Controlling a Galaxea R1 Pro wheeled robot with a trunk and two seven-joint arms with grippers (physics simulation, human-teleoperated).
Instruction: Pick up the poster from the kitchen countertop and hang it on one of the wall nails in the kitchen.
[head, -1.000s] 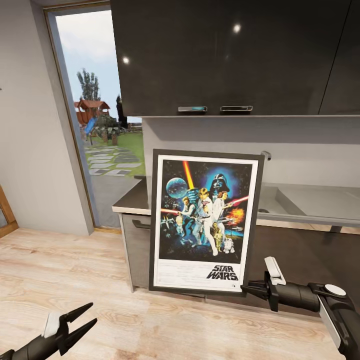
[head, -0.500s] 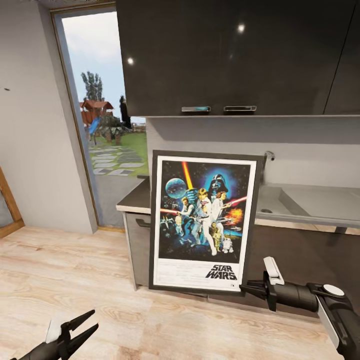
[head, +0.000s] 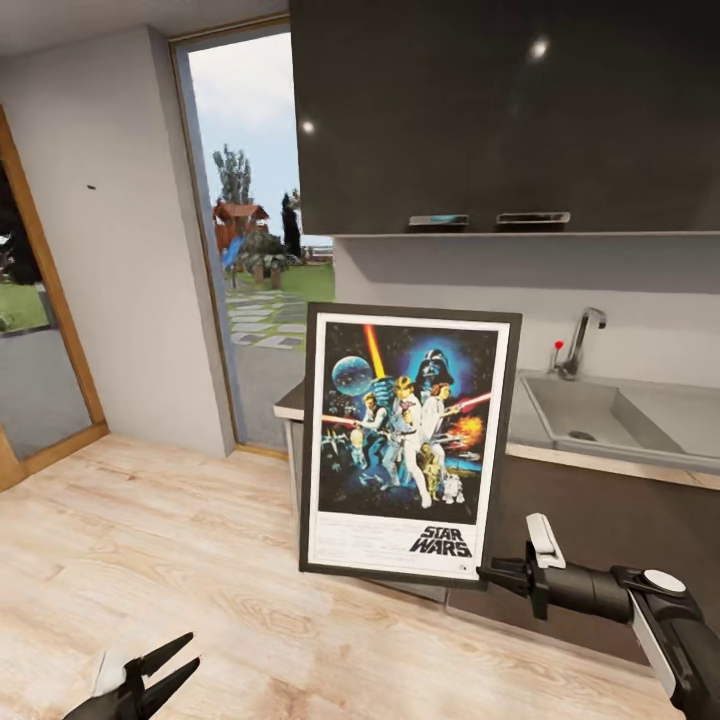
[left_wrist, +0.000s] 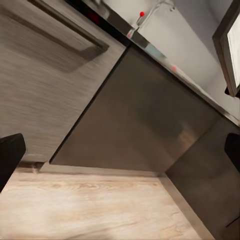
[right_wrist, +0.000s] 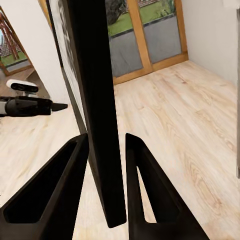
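Star Wars art in dark blue, set in a white border and thin black frame, faced us: the upright rectangular poster (head: 408, 443) hung in the air in front of the long matte grey kitchen countertop (head: 640, 450), clear of the pale wood plank floor (head: 150, 540). We saw the right gripper (head: 487, 574) at the poster's lower right corner, its black fingers (right_wrist: 142, 195) closed onto the frame edge (right_wrist: 97, 125), one on each side, as the right wrist view showed. The left gripper (head: 170, 665) sat low over the floor, well apart from the poster, with its two dark fingers spread and nothing between them. Behind the poster the counter carried a built-in grey sink (head: 590, 415) with a chrome tap (head: 580, 340), over dark wood-grain cabinets (left_wrist: 125, 115). Glossy dark wall cupboards (head: 500, 110) hung above. On the plain pale grey wall (head: 120, 250) beside the tall glass door (head: 255, 250) we made out a tiny dark nail (head: 91, 187), far from the poster.
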